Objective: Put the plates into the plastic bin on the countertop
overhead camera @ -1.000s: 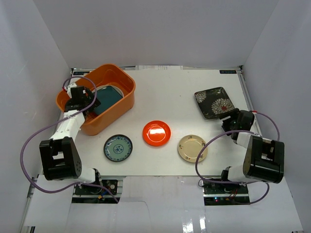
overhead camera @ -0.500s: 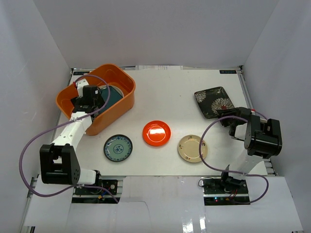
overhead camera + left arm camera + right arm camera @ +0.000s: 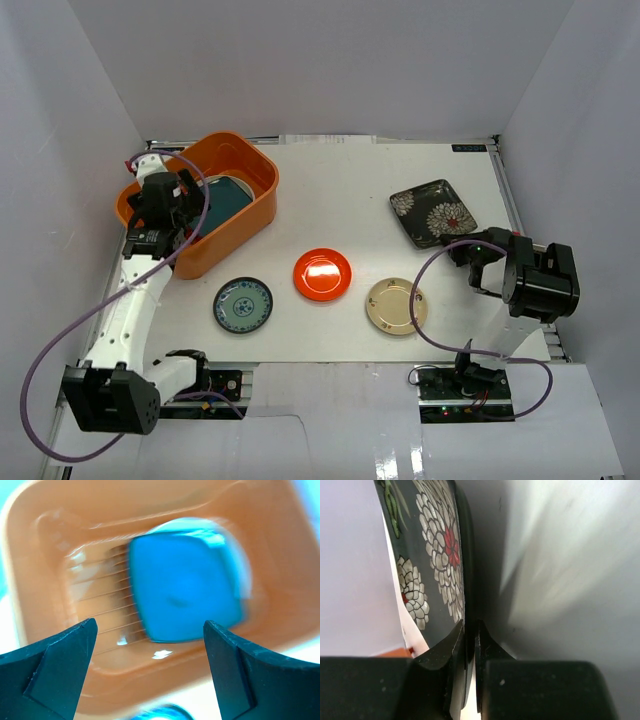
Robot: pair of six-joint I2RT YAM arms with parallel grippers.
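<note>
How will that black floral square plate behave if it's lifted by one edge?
The black floral plate looks rigid, so it probably won't flex. The right gripper pinches only its thin rim at one side, so the plate may pivot or droop in the jaws. Its smooth, glazed-looking surface suggests it could slip, and it might chip if dropped.

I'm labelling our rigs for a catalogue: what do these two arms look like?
The left arm and right arm share white links and boxy black joints. A lilac cable loops alongside each. Fingers are matte black wedges.
</note>
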